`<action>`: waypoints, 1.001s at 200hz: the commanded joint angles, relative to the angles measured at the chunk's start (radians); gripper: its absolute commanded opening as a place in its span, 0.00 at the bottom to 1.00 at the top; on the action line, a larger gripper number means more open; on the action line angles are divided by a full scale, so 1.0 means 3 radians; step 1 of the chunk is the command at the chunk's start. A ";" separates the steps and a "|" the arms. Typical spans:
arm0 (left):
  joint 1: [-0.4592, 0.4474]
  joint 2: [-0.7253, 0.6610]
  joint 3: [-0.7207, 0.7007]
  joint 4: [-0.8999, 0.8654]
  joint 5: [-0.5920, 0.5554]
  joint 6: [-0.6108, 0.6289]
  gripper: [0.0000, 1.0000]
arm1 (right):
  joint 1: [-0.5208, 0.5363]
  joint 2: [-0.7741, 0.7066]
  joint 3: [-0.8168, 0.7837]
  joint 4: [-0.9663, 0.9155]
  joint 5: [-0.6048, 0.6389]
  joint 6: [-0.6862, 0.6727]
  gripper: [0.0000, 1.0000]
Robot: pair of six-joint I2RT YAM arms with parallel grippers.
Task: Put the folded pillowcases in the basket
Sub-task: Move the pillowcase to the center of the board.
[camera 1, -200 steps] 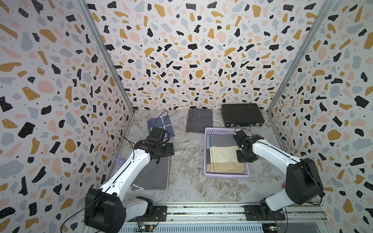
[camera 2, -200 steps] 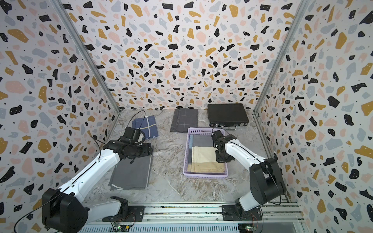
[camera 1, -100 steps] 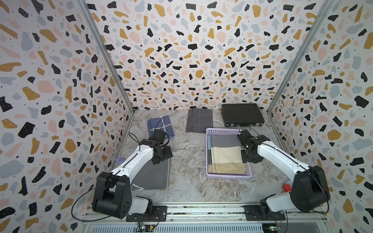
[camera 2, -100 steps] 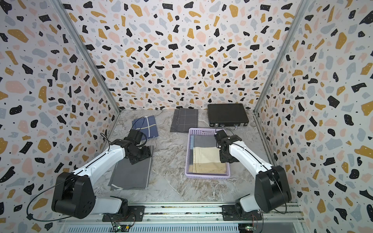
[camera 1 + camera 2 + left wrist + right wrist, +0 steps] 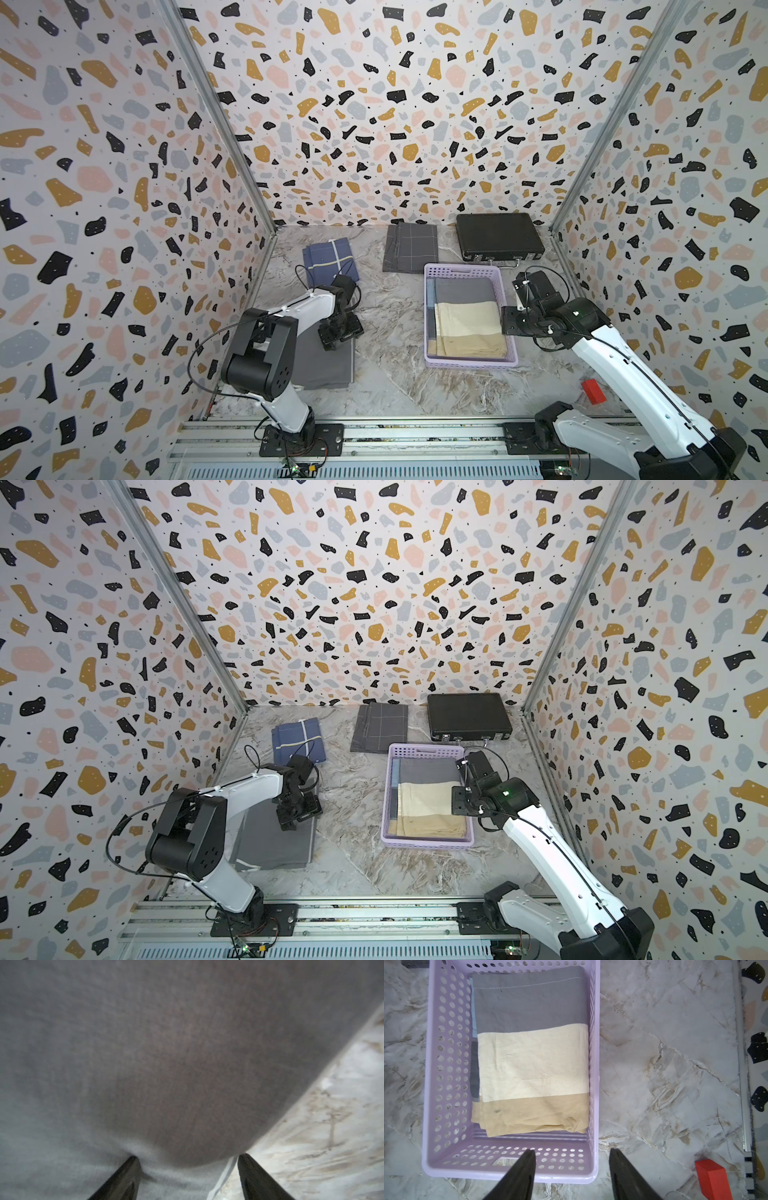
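Found, in both top views, the pillowcase flat in the basket, right gripper beside it. Left wrist: saw the left gripper spread over a grey cloth (nothing pinched). Right wrist: saw jaws apart, empty; best lifted straight clear of the rim.

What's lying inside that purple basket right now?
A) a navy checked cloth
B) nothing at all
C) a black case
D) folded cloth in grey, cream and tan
D: the right wrist view shows folded cloth in grey, cream and tan bands lying flat inside the basket, while in a top view the navy checked cloth and the black case lie outside it on the table.
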 commanded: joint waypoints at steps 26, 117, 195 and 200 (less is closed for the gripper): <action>-0.0502 0.0473 0.0147 0.0812 0.0648 -0.0782 0.77 | 0.0018 -0.0040 0.0169 -0.0143 -0.0103 -0.0050 0.62; -0.0583 -0.0294 0.0411 0.0688 0.0474 -0.0911 0.79 | 0.0666 0.0132 0.0276 0.0184 -0.0272 0.0067 0.65; 0.0788 -0.0353 0.1087 -0.0536 0.0339 0.0659 0.84 | 0.1921 0.1423 0.1024 0.0768 -0.0321 0.0175 0.80; 0.0860 -0.0325 0.1064 -0.0532 0.0384 0.0692 0.83 | 0.1968 0.1540 0.1105 0.0780 -0.0345 0.0188 0.80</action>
